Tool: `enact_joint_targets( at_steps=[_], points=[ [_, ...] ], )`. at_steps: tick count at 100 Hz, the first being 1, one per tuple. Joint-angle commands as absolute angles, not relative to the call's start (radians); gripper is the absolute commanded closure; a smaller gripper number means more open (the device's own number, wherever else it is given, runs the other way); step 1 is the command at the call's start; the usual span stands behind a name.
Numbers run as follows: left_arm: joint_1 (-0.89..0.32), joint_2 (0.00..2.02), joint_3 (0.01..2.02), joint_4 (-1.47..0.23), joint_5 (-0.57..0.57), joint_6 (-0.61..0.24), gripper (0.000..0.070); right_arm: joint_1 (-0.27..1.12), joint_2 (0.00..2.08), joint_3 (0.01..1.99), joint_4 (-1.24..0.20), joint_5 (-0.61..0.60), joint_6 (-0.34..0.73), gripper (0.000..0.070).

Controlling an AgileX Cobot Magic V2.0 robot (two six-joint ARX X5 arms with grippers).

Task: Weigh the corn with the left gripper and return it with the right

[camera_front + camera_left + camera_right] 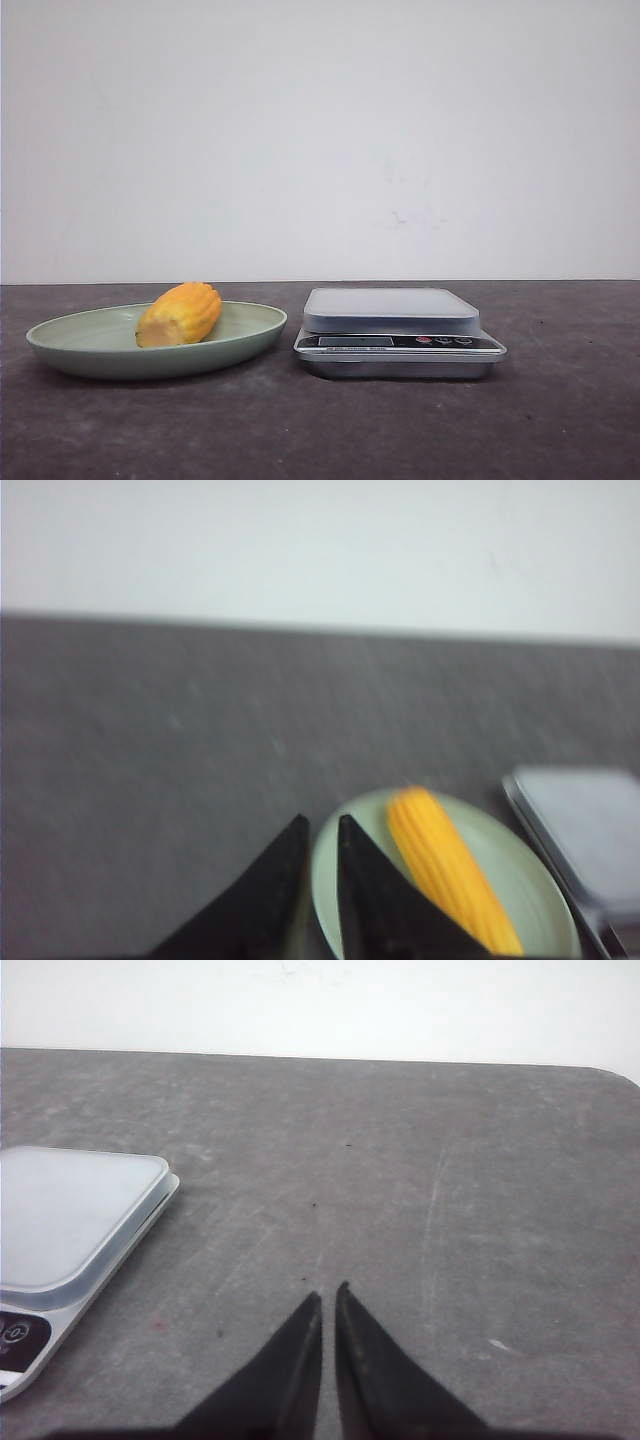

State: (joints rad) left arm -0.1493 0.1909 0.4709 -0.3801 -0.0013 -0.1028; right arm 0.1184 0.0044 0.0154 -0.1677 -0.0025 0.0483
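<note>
Corn, a short stubby yellow-orange cob with lengthwise kernel rows, lying on its side inside the shallow pale green round plate, paler cut end turned toward the front camera. Plate resting on the dark grey speckled table, just beside the silver kitchen scale with its flat pale grey weighing platform and dark button strip, scale standing to the plate's right in the front view and carrying nothing on its platform.

Left gripper, black and pointed, hovering high and well back from the plate in the left wrist view, fingers nearly together with only a thin slit showing, gripping nothing, corn lying well beyond them and not touching. That view being somewhat blurred.

Right gripper, likewise black, hanging over bare table to the scale's side, fingers almost touching, holding nothing. Neither arm showing in the front view. Plain white wall rising behind the table.
</note>
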Motion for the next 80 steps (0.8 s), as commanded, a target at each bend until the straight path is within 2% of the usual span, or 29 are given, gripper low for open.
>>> enact_joint_targets(
  at_steps=[1, 12, 22, 48, 64, 80],
  points=[
    [-0.119, 0.159, 0.415, -0.29, -0.001, -0.06, 0.0684, 0.119, 0.004, 0.014, -0.155, 0.0, 0.038, 0.0683],
    [-0.063, 0.097, 0.283, -0.128, -0.001, -0.056, 0.0684, 0.119, 0.004, 0.014, -0.155, 0.0, 0.038, 0.0683],
    [-0.035, 0.043, 0.178, -0.065, 0.0, -0.057, 0.0684, 0.119, 0.004, 0.014, -0.155, 0.0, 0.038, 0.0683],
    [-0.02, 0.003, 0.011, -0.075, -0.004, -0.063, 0.0684, 0.119, 0.004, 0.014, -0.154, 0.0, 0.038, 0.0683],
    [-0.012, 0.003, 0.014, -0.194, -0.025, -0.044, 0.0684, 0.119, 0.004, 0.014, -0.158, 0.0, 0.038, 0.0683],
    [-0.011, 0.003, 0.013, -0.192, -0.027, -0.022, 0.0684, 0.119, 0.004, 0.014, -0.157, 0.0, 0.038, 0.0683]
  ],
)
